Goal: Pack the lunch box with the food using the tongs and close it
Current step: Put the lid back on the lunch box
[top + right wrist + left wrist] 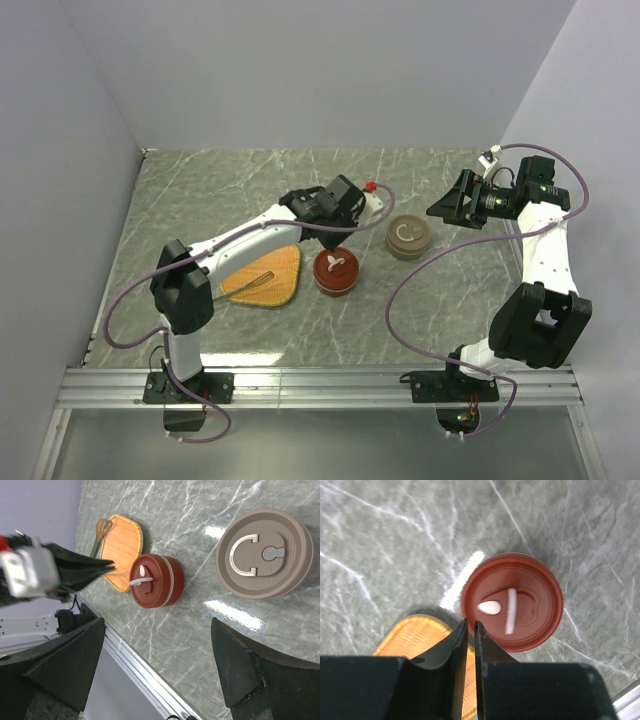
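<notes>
L gripper [471, 623] hung above red lunch box [547, 587], fingers nearly pressed together, thin slit only, nothing btwn. R gripper [157, 625] spread wide, empty, over table [200, 510] near brown lid [265, 555]. Tongs [252, 281] lay on woven tray [285, 275], just beside the box.

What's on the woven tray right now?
The tongs lie across the woven tray; no food shows on it. The left arm covers its far edge from above, so that strip is unseen.
</notes>
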Available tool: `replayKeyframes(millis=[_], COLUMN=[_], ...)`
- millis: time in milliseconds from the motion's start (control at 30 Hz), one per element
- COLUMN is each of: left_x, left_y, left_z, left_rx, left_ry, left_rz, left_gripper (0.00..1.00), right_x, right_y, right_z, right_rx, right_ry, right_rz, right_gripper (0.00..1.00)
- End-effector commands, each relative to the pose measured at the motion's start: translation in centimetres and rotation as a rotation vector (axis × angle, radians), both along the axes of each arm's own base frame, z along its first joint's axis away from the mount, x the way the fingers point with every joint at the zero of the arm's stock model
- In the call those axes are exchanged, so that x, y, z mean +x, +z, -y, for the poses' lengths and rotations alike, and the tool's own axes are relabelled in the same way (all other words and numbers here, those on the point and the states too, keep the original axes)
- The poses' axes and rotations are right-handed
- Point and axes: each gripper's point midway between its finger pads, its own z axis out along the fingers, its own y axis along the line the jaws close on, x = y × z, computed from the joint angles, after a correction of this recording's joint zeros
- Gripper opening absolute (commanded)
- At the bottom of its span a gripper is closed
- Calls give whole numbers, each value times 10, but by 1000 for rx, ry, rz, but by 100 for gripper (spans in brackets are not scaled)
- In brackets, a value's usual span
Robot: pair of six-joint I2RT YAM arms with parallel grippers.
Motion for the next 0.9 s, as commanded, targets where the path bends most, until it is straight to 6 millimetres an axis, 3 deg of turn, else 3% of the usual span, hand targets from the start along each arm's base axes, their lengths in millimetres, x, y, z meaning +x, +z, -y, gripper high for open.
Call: replayKeyframes(millis=[0,200,867], left_x=[-7,-22,-52], left_y=[-22,-48,-74], left_z=[-2,3,12], left_rx=[96,146,149], left_ry=[-2,-16,-64], left_rz=[1,-51,-142], left_gripper=[16,17,18], right_x=[2,0,-2], right_y=[15,14,12], right_z=[1,1,1], right_rx=[-10,-11,-13], right_ry=[14,15,17], right_rz=[59,54,49], right_gripper=[93,93,93])
